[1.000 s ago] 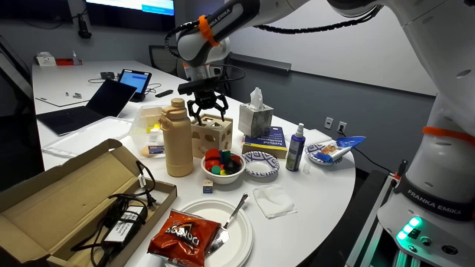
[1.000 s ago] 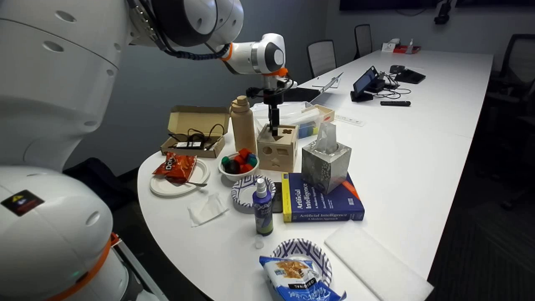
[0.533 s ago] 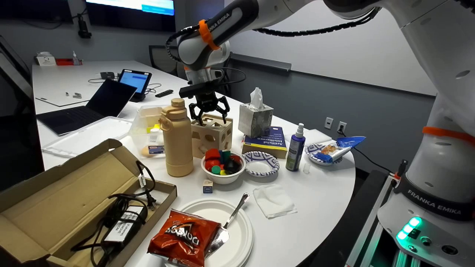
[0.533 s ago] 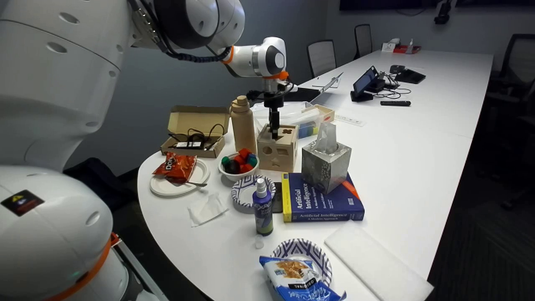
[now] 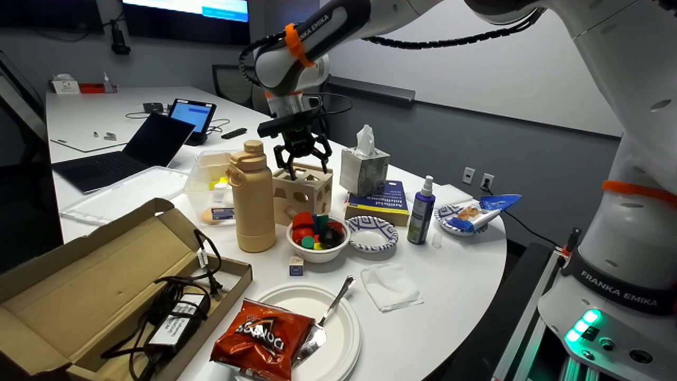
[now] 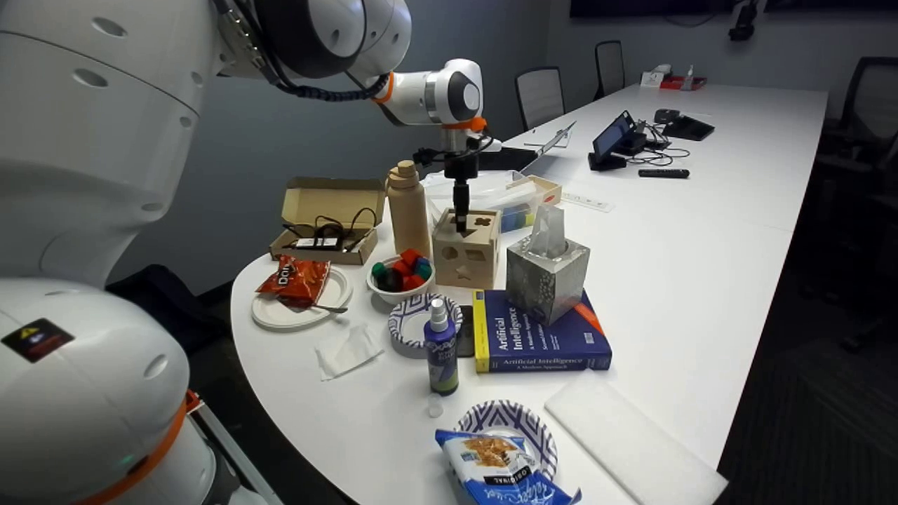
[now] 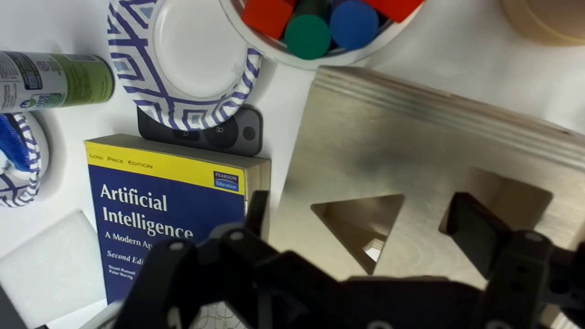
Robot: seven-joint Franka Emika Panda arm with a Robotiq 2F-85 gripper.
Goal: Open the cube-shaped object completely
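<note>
Your gripper [image 5: 308,173] had shifted sideways in an exterior view, over the wooden box [image 5: 311,192] on the white table [image 5: 455,270]. Chairs [image 6: 539,98] stood beyond your downturned wrist [image 6: 456,142] in an exterior view. In the wrist view, wide-spread fingers [image 7: 477,233] held nothing.

tissue box [image 6: 548,277] sits on the book [image 6: 508,340] — bottle [image 6: 408,217] just beside the cube box [image 6: 462,260].

Wrist view. Wooden cube box [image 7: 365,151]: runs past the right edge; contact with the tool [image 7: 361,201] cannot be told. Book [image 7: 164,201]: lower right part hides behind the tool. White bowl [image 7: 263,41]: cut off at top. Dark remote [image 7: 224,138]: partly hidden by patterned bowl [image 7: 201,50].
</note>
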